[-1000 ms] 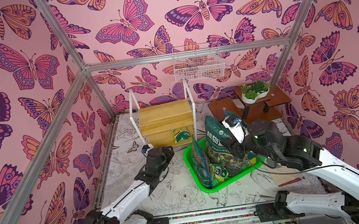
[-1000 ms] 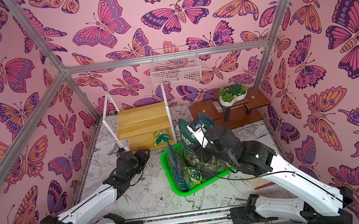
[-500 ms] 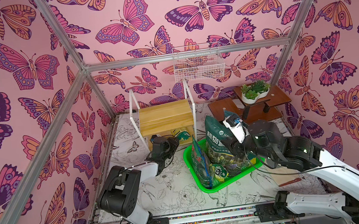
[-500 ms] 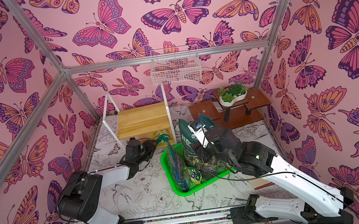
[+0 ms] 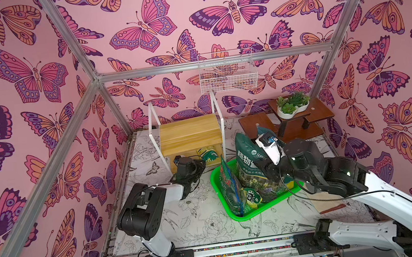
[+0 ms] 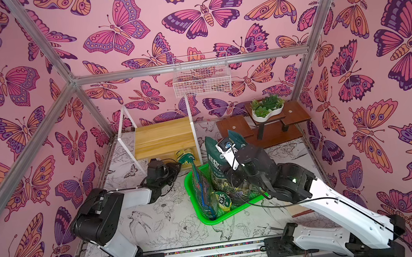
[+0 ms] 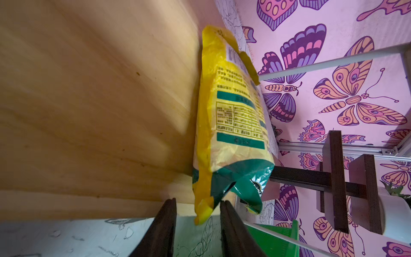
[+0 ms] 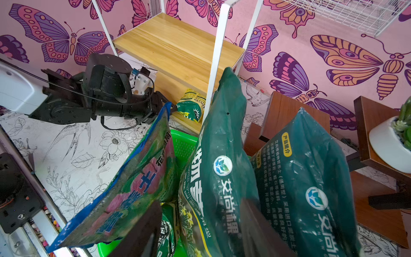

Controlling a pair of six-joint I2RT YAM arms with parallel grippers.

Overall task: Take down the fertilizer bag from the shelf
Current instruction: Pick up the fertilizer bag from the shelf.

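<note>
On my left, the left arm point(image 5: 151, 194) is folded up at the shoulder above the front rail, and its forearm reaches low and nearly level across the desk point(image 5: 198, 223) towards the bottom tier of the shelf point(image 5: 189, 133). The left claw point(image 7: 197, 201) is partly spread: in the wrist view its two dark fingers point(image 7: 164, 222) stand apart with the lower yellow corner of the fertilizer bag point(image 7: 231, 111) hanging between them. One finger looks to be against the teal base of the bag, while a gap shows on the other side, so nothing is pinched. The bag, yellow and teal, lies on the lower plank at its right end, close beside the white frame post, just ahead of the claw tips in both top views point(image 5: 209, 154) point(image 6: 187, 156).

Further right a green plastic basket point(image 5: 237, 217) sits on the desk with a floral-print soil bag point(image 5: 229, 185) and a tall dark green soil bag point(image 5: 247, 161) standing in it. The right arm point(image 5: 339, 177) bends over the basket from the right. The right claw point(image 8: 200, 222) straddles the tall green bag, but I cannot tell whether it presses on it
</note>
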